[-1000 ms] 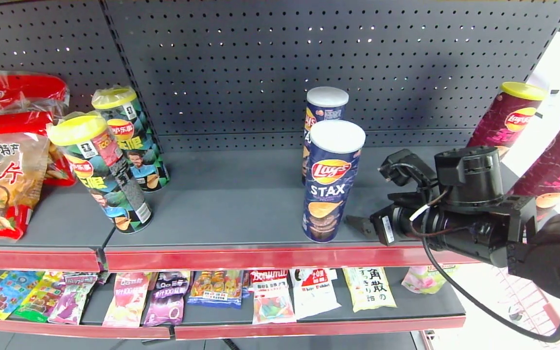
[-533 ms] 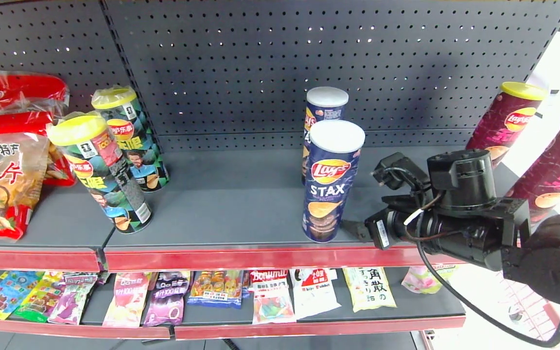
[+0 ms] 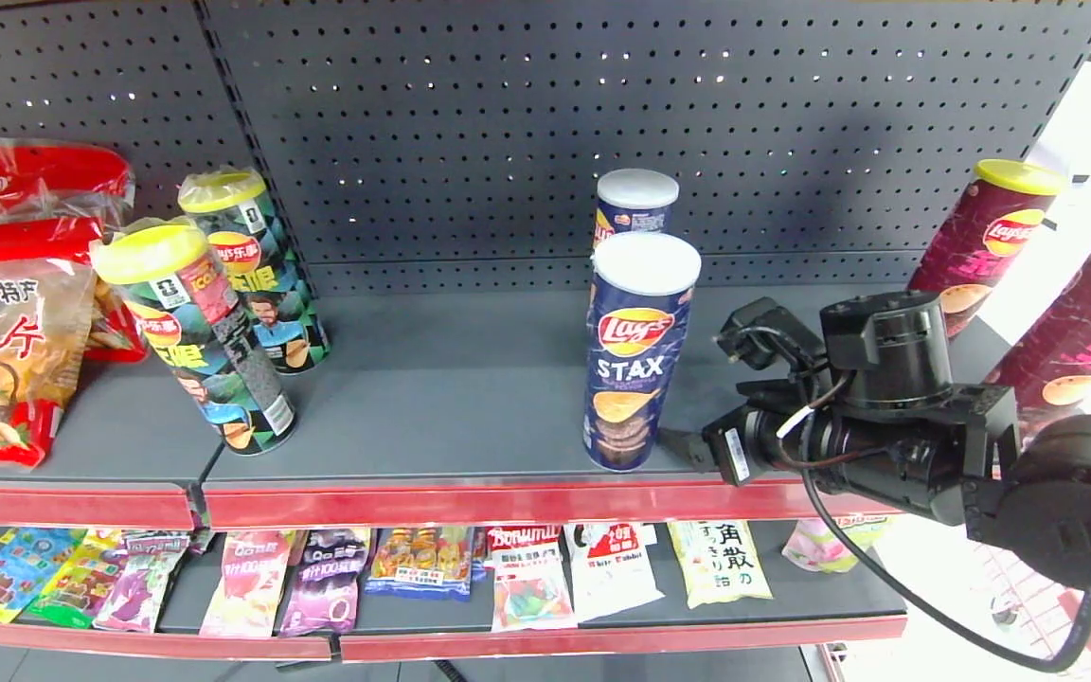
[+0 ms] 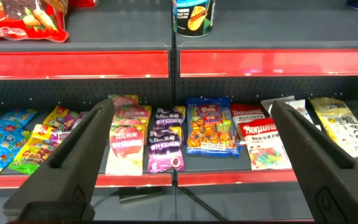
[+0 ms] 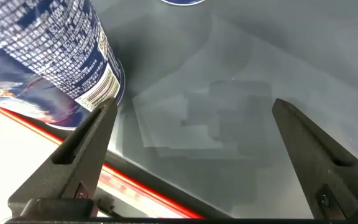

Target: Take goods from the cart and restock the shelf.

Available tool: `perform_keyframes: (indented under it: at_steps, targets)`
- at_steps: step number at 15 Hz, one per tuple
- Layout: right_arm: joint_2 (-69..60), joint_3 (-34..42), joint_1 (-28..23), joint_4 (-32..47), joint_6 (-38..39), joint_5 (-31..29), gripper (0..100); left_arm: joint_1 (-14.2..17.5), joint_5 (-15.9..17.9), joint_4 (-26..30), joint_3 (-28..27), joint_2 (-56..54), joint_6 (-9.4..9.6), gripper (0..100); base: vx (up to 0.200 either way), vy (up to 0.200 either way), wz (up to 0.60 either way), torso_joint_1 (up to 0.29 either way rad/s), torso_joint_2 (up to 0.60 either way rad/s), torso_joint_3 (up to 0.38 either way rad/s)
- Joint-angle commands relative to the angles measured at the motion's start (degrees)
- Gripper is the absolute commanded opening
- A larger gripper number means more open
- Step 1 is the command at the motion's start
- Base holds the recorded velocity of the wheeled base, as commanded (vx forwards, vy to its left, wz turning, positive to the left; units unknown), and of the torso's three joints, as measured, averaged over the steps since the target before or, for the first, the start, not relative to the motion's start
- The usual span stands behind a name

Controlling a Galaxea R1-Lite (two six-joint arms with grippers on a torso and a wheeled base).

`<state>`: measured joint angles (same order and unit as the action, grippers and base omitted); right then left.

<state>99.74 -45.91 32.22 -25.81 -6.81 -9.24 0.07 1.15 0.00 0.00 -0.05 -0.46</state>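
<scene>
Foreground: left pincer [image 4: 191, 104], fingers apart, facing sweet packets [image 4: 207, 127] on the lower shelf [image 4: 260, 179]. Right pincer [image 5: 192, 106], fingers apart and empty, at the upper shelf [image 3: 470, 379] front edge, one finger just beside the base of the front blue can [image 3: 638, 350]. Behind it stands the rear blue can [image 3: 636, 204].

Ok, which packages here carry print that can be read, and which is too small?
Front blue chip can: large logo and word, legible.
Rear blue chip can: print mostly hidden.
Maroon chip cans: logos legible.
Green chip cans: big characters legible, stickers too small.
Red snack bag: big characters legible.
Lower-shelf candy packets: mostly too small.
</scene>
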Motion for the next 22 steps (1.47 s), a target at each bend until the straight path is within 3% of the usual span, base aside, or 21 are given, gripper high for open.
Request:
perform_keyframes:
  at_steps: [1, 22]
  targets:
    - [0.19, -0.14, 0.04, -0.03, -0.04, 0.01, 100, 0.01, 0.00, 0.00, 0.00, 0.05, -0.06, 100, 0.000, 0.000, 0.00, 0.000, 0.00, 0.000]
    - [-1.48, -0.67, 0.21, -0.03, 0.05, -0.25, 100, 0.01, 0.00, 0.00, 0.00, 0.05, -0.06, 100, 0.000, 0.000, 0.00, 0.000, 0.00, 0.000]
